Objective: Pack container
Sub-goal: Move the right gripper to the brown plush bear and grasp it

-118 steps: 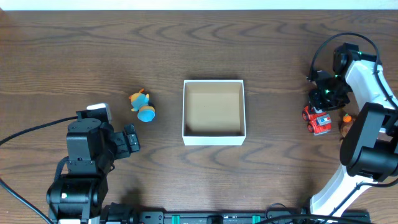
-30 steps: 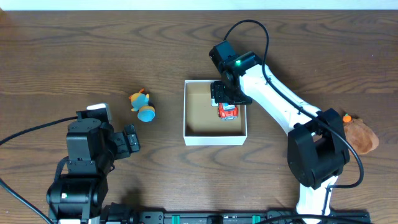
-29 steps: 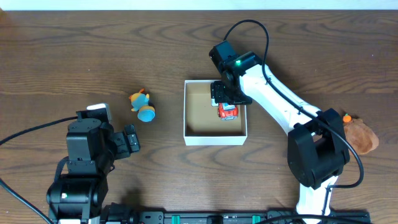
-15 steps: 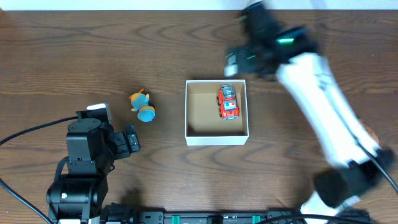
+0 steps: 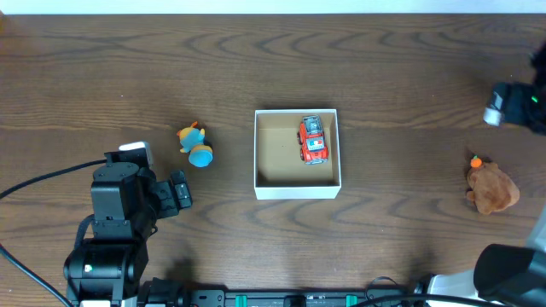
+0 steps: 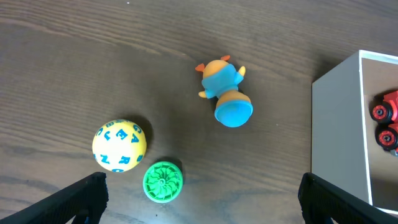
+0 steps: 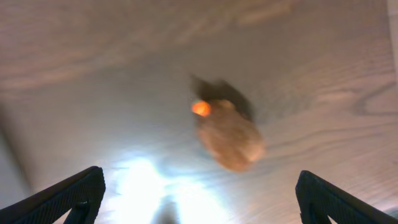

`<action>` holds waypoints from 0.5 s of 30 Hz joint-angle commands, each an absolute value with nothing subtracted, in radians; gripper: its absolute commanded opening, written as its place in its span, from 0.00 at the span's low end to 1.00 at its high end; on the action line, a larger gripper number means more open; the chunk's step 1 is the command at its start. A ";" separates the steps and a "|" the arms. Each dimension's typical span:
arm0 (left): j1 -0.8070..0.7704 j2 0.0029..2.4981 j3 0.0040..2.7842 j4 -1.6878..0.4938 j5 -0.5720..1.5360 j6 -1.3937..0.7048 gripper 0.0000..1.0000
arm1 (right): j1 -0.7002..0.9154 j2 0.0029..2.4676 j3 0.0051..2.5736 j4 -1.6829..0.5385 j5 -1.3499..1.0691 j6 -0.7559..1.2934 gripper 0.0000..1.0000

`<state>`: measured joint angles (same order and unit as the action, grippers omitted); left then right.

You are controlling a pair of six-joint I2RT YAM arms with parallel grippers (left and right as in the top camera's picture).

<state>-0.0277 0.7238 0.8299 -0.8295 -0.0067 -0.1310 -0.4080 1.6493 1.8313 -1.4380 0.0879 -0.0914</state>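
The container (image 5: 277,158), a white-walled box with a brown floor, sits mid-table. A red toy car (image 5: 313,141) lies inside it along the right wall. The left wrist view shows the container's wall (image 6: 336,124) and the car's wheels (image 6: 387,124). A blue and orange toy (image 5: 196,147) lies left of the box. My left gripper (image 5: 179,194) hangs open near the front left, its fingers wide apart over a yellow ball and a green disc. My right gripper (image 5: 512,104) is blurred at the far right edge, open (image 7: 199,199), above a brown plush toy (image 7: 230,137).
The blue and orange toy (image 6: 225,93), a yellow ball with blue letters (image 6: 119,145) and a green disc (image 6: 163,182) lie under the left wrist; the left arm hides the ball and disc from overhead. The brown plush (image 5: 490,189) lies near the right edge.
The right gripper opened, left the red car in the container and swung away to the far right, over the brown plush. The left arm has not moved.
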 commanded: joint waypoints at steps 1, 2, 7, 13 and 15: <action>-0.023 0.724 0.851 -0.830 -0.008 -0.136 0.98 | -0.494 1.664 1.732 -1.400 0.075 -0.270 0.99; -0.023 0.724 0.851 -0.830 -0.008 -0.136 0.98 | -0.513 1.664 1.695 -1.377 0.075 -0.271 0.99; -0.023 0.724 0.851 -0.830 -0.007 -0.136 0.98 | -0.583 1.671 1.477 -1.214 0.075 -0.308 0.99; -0.023 0.724 0.851 -0.830 -0.007 -0.136 0.98 | -0.595 1.671 1.261 -1.056 0.075 -0.444 0.99; -0.023 0.724 0.851 -0.830 -0.007 -0.136 0.98 | -0.595 1.671 1.224 -1.018 0.078 -0.492 0.99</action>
<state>-0.0277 0.7238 0.8303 -0.8299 -0.0067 -0.1310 -0.5915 1.6741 1.2560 -1.0420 0.0811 -0.3832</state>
